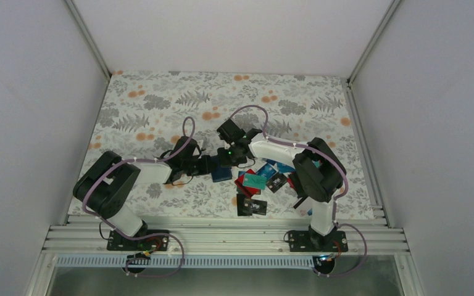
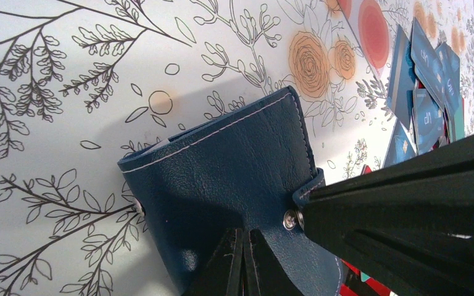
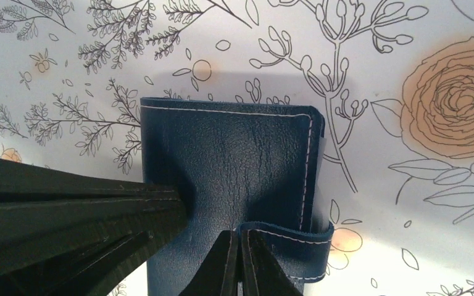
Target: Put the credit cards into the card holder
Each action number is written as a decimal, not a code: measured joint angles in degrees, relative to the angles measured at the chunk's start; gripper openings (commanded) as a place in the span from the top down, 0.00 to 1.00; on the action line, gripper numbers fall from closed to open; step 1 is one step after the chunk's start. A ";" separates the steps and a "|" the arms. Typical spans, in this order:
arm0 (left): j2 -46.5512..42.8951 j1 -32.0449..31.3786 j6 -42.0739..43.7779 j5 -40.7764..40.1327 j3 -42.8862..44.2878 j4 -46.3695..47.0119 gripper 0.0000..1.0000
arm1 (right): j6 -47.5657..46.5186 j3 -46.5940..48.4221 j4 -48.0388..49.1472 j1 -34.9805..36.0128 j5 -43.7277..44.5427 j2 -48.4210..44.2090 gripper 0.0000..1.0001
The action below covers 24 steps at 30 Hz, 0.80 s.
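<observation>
Pressing my left pincer [image 2: 245, 246], closed on nothing, against the card holder [image 2: 222, 179] on the counter [image 2: 68, 154], I'm steadying it, I think.
— And the right?
— My right pincer [image 3: 239, 246] is sitting shut at its clasp tab [image 3: 290, 237]; I'm judging unsnapping comes next. The credit cards [image 1: 259, 182] are lying piled just right of it.

I get the top view from high behind the arm bases [image 1: 139, 239], looking down and forward over the whole surface [image 1: 160, 105] from far off. The left wrist view peers past the left hand [image 2: 245, 237] and the right wrist view past the right hand [image 3: 239, 237], both very near the surface; all three views share the holder [image 2: 222, 179].
</observation>
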 measured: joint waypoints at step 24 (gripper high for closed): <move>0.17 -0.04 -0.02 0.07 0.09 0.07 0.98 | 2.21 -0.02 -0.70 0.04 0.68 -0.39 0.96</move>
